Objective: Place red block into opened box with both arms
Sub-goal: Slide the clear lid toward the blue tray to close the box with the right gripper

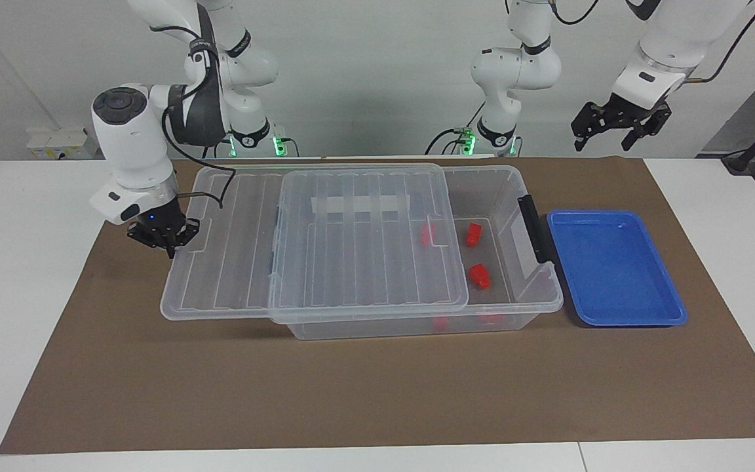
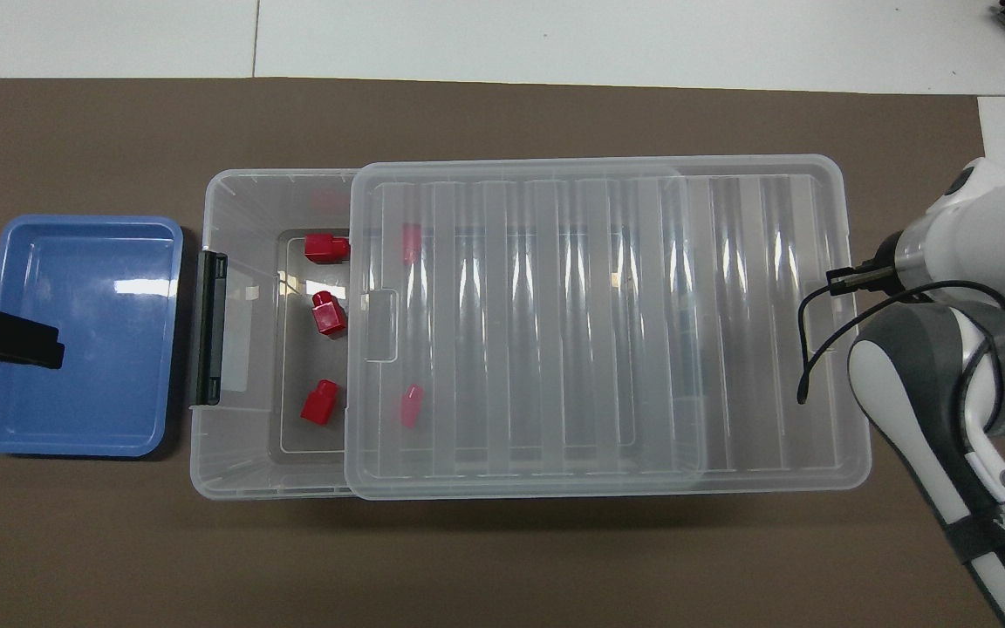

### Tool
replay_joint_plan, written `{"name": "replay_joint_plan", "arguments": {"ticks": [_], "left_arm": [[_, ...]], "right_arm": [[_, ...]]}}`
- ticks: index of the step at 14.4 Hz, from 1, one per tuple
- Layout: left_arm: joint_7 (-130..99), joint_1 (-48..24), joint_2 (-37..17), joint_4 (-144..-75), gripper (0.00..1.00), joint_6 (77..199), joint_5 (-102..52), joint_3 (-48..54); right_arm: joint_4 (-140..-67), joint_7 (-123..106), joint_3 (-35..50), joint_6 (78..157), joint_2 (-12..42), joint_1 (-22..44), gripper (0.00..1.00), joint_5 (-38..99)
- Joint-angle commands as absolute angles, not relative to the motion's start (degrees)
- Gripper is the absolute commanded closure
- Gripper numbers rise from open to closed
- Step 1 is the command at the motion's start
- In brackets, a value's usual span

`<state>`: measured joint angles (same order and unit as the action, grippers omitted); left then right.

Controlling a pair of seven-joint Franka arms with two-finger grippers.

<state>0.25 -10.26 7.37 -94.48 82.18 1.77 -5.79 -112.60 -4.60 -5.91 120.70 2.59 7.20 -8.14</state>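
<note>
Though small, hard and light, likely slippery: red block (image 2: pixel 329 314), shiny plastic, chunky, with a little knob on one end. Best pinched across the flat sides, not by the knob. Lies on the floor of the box (image 1: pixel 384 330) with two more just like it, in the uncovered part by the black handle (image 1: pixel 535 228). Clear, thin, bendy walls. Ribbed see-through lid (image 1: pixel 351 262), smooth, slid partway off toward the right arm's end. Right hand (image 1: pixel 166 241) shut tight, holding nothing, tip right at the lid's end, seems to touch. Left hand (image 1: pixel 615 128) wide open, empty, up over the blue tray (image 1: pixel 613 269). Flat brown mat (image 1: pixel 351 393) on the white desk (image 1: pixel 23 295).
</note>
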Motion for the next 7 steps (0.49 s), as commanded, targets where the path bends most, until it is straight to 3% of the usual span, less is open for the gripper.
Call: {"name": "replay_joint_plan", "arguments": {"ticks": [1, 7], "left_arm": [[-0.6, -11.2, 8.5, -95.4, 0.00, 82.3, 1.0, -6.8], [-0.7, -10.5, 8.5, -95.4, 0.00, 82.2, 1.0, -6.9]], "right_arm": [[-113.1, -2.6, -5.8, 120.8, 2.5, 8.5, 1.00, -7.0], [-113.1, 3.1, -5.8, 120.4, 2.5, 11.3, 1.00, -6.9]]}}
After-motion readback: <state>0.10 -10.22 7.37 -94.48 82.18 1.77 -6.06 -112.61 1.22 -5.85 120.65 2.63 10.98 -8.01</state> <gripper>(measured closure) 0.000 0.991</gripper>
